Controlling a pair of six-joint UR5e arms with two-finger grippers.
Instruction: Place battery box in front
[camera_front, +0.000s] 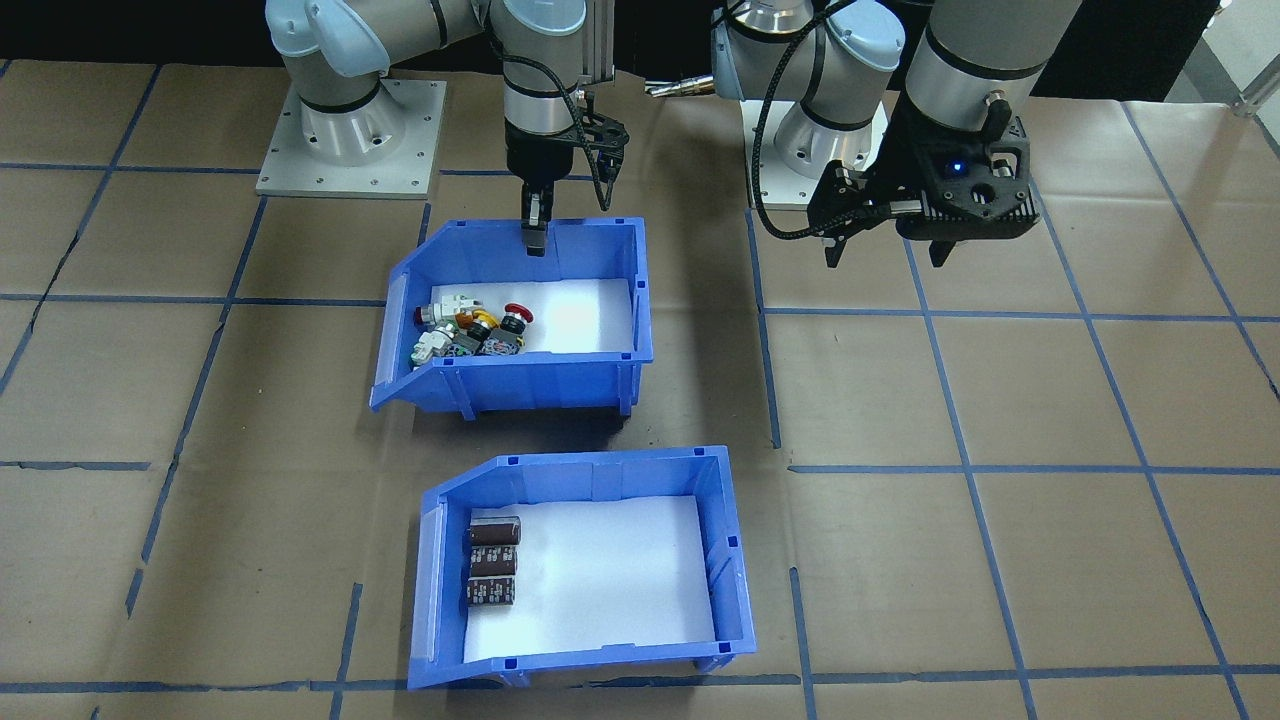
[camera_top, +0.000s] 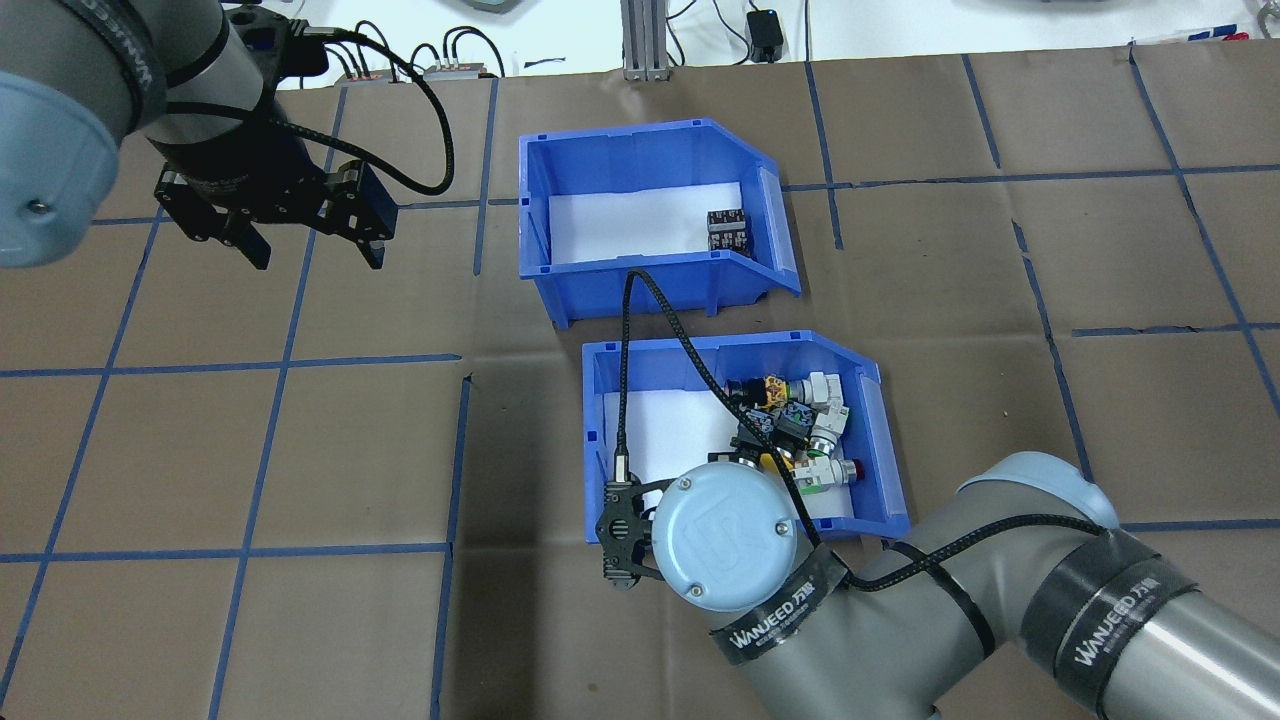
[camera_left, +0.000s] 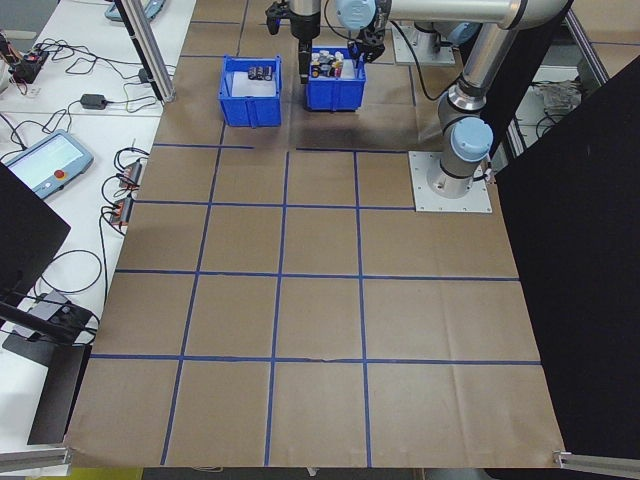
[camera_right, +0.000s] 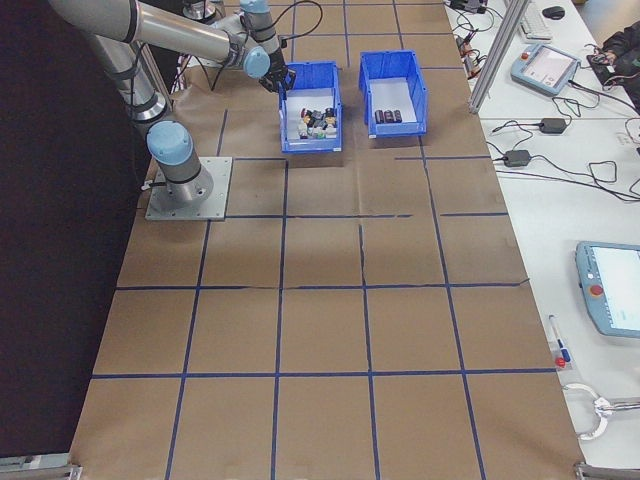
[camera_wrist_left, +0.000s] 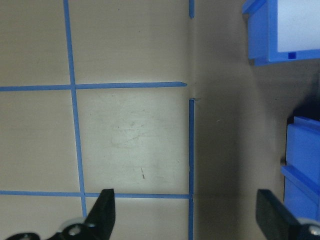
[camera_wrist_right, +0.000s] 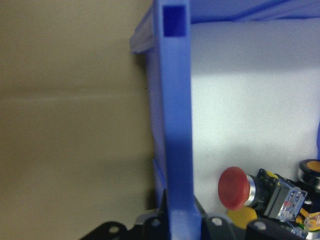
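Note:
The battery box (camera_front: 590, 466), a blue bin with three dark brown cells (camera_front: 493, 562) on its white floor, stands on the side of the table far from my bases; the overhead view shows the battery box (camera_top: 610, 136) beyond the other bin. The blue switch bin (camera_front: 540, 376) with colourful push-buttons (camera_front: 470, 325) sits between it and the robot. My right gripper (camera_front: 537, 235) is shut on that bin's robot-side wall; in the right wrist view the wall (camera_wrist_right: 177, 125) runs down between the fingers. My left gripper (camera_front: 885, 250) hangs open over bare paper, well aside of both bins.
Brown paper with a blue tape grid (camera_front: 960, 440) covers the table. The two arm bases (camera_front: 350, 130) stand along the robot's edge. Desks with cables and teach pendants (camera_right: 545, 65) lie past the table's far side. My right wrist (camera_top: 725, 535) covers the switch bin's near corner from overhead.

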